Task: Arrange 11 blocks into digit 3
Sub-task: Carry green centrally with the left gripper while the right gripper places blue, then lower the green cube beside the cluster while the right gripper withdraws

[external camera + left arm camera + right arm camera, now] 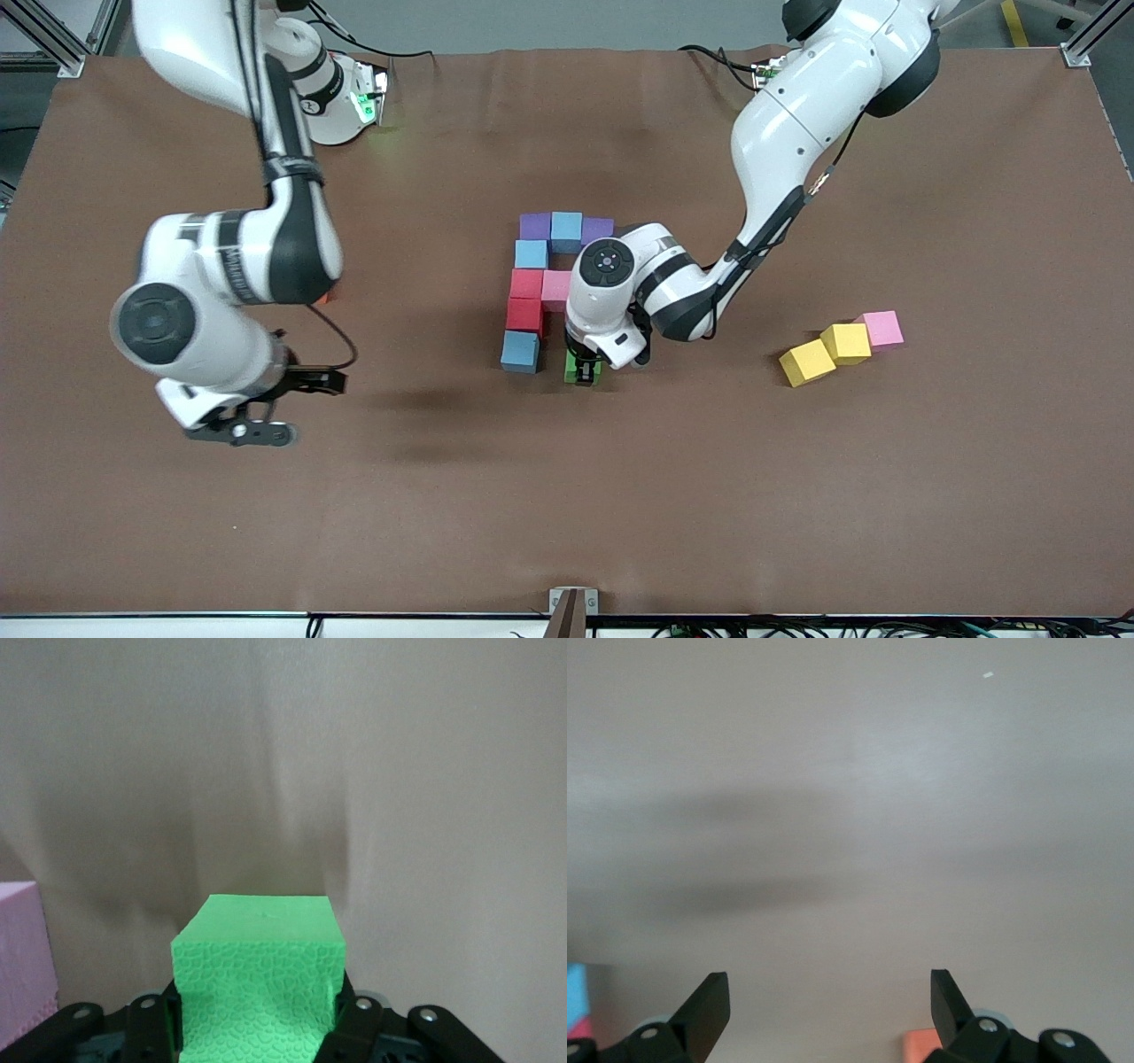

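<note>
Green foam block (259, 979) sits clamped in my left jaws (585, 370), low at the worktop (797, 496) beside the lowest blue block (520, 351). I lower squarely, closing the gap. My right jaws (237, 431) travel spread, empty.

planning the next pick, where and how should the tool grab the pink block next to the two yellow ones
Probably from straight above, pinching the two open side faces of the pink block. One corner touches the nearer yellow block, so those faces leave the fingers room. It lies turned askew on the table, so the tool would need to rotate to match.
</note>
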Available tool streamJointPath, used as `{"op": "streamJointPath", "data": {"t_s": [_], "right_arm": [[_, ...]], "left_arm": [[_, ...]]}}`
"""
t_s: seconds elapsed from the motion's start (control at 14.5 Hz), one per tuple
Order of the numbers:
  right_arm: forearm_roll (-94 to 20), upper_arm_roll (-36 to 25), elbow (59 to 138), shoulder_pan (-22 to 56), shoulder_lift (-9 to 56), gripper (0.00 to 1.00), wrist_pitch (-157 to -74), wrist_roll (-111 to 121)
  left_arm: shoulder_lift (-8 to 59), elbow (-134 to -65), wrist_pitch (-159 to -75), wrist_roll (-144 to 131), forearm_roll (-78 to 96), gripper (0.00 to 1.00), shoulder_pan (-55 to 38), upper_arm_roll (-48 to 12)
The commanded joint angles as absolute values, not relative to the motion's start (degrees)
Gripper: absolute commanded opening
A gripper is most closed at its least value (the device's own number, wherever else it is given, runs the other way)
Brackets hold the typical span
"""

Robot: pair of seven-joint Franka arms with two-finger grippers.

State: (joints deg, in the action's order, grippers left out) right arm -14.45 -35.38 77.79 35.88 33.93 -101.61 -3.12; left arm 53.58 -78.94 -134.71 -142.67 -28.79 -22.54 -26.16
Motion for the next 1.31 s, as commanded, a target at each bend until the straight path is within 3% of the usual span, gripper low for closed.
{"op": "streamJointPath", "data": {"t_s": [0.0,0.34,0.69,0.83,1.03,1.24], "right_arm": [[-13.8,-35.5,79.3,31.7,29.6,1.0,-99.1,5.1],[-13.9,-41.9,79.1,30.7,26.8,1.0,-96.9,11.2],[-13.9,-41.3,78.9,28.5,24.8,1.0,-92.6,9.7],[-12.6,-31.8,79.0,20.5,21.6,1.0,-92.5,6.6],[1.0,-13.1,79.5,9.2,17.5,1.0,-92.4,-0.5],[2.3,-5.1,79.7,3.0,15.4,1.0,-89.7,-2.1]], "left_arm": [[56.2,-76.2,-134.8,-143.1,-27.1,0.41,-24.5,-25.4],[57.9,-74.5,-136.8,-144.8,-27.1,0.42,-26.2,-25.3],[58.5,-74.5,-137.8,-145.2,-27.1,0.43,-27.4,-25.2],[58.8,-74.5,-138.1,-145.2,-27.0,0.43,-27.9,-25.2],[59.0,-74.2,-138.2,-145.2,-27.0,0.44,-28.1,-25.2],[59.3,-73.4,-138.4,-145.2,-26.7,0.44,-28.3,-25.2]]}}
